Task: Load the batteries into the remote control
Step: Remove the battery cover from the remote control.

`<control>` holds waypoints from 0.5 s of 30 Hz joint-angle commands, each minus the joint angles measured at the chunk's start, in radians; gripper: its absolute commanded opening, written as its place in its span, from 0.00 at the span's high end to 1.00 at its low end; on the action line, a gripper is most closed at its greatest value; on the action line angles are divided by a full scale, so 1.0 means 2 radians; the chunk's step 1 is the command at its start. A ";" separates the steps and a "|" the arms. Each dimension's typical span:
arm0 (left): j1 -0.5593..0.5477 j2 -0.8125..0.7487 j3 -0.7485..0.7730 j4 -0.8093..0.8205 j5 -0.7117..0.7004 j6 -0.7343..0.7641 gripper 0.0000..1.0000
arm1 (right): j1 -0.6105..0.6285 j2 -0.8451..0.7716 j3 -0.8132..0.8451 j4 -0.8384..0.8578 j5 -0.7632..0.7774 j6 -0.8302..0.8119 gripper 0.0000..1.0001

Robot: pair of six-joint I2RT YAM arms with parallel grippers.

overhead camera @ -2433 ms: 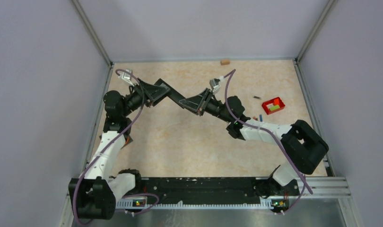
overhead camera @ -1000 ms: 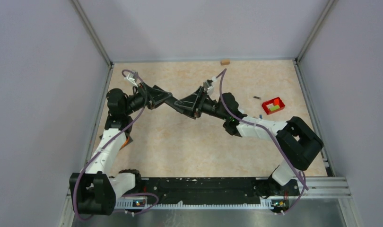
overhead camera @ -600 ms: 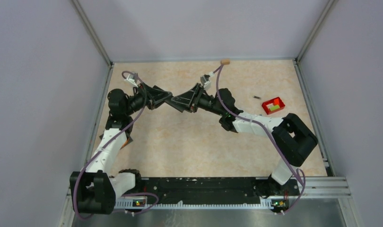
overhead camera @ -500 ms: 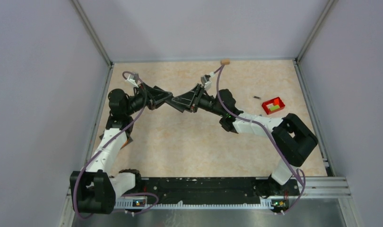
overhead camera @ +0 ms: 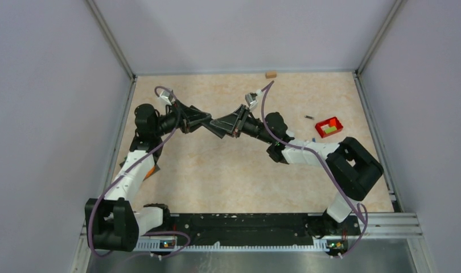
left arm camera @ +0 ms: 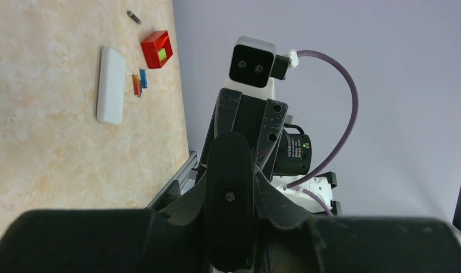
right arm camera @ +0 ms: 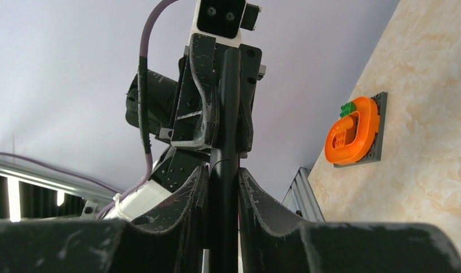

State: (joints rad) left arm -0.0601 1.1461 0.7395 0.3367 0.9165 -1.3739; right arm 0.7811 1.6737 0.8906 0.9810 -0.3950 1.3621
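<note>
Left pincer [overhead camera: 202, 120], right pincer [overhead camera: 223, 124] clamped on black remote [right arm camera: 223, 165], seemingly. Uneven tug could drop it.

I'm seeing the beige table [overhead camera: 228, 176] with a tan block [overhead camera: 270, 74] at its far edge. At the right sits a red tray [overhead camera: 329, 126], a dark battery [overhead camera: 309, 118] just left of it. A red battery [left arm camera: 136, 85] and a blue battery [left arm camera: 143, 78] lie beside a white bar [left arm camera: 111, 85]. There's a grey plate [right arm camera: 382, 114] at the left.

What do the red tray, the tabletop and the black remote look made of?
Red tray: likely moulded plastic, uniform saturated colour, crisp edges. Tabletop: beige marble-patterned laminate or vinyl, matte; can't tell which. Black remote: apparently matte plastic, smooth rounded outline.
</note>
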 commanded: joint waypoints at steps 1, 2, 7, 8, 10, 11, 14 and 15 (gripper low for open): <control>0.015 -0.007 0.037 0.067 -0.005 -0.045 1.00 | -0.006 -0.007 -0.021 -0.032 -0.034 -0.040 0.82; 0.020 -0.006 0.035 0.073 -0.001 -0.049 1.00 | -0.007 -0.009 -0.022 -0.031 -0.034 -0.040 0.82; 0.027 -0.008 0.038 0.072 0.000 -0.046 1.00 | -0.009 -0.016 -0.029 -0.032 -0.035 -0.046 0.81; 0.027 -0.008 0.038 0.073 -0.001 -0.047 1.00 | -0.009 -0.016 -0.030 -0.033 -0.036 -0.049 0.81; 0.027 -0.006 0.038 0.076 -0.001 -0.050 1.00 | -0.009 -0.016 -0.030 -0.037 -0.038 -0.055 0.79; 0.027 -0.005 0.038 0.078 -0.001 -0.050 1.00 | -0.009 -0.016 -0.030 -0.040 -0.039 -0.058 0.78; 0.027 -0.004 0.038 0.075 0.001 -0.048 1.00 | -0.010 -0.014 -0.029 -0.043 -0.042 -0.063 0.76; 0.027 -0.003 0.037 0.072 0.002 -0.046 1.00 | -0.009 -0.013 -0.026 -0.046 -0.041 -0.062 0.75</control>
State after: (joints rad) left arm -0.0486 1.1519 0.7399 0.3504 0.9611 -1.3891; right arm 0.7811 1.6554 0.8768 0.9810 -0.4133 1.3247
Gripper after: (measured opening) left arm 0.237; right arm 0.241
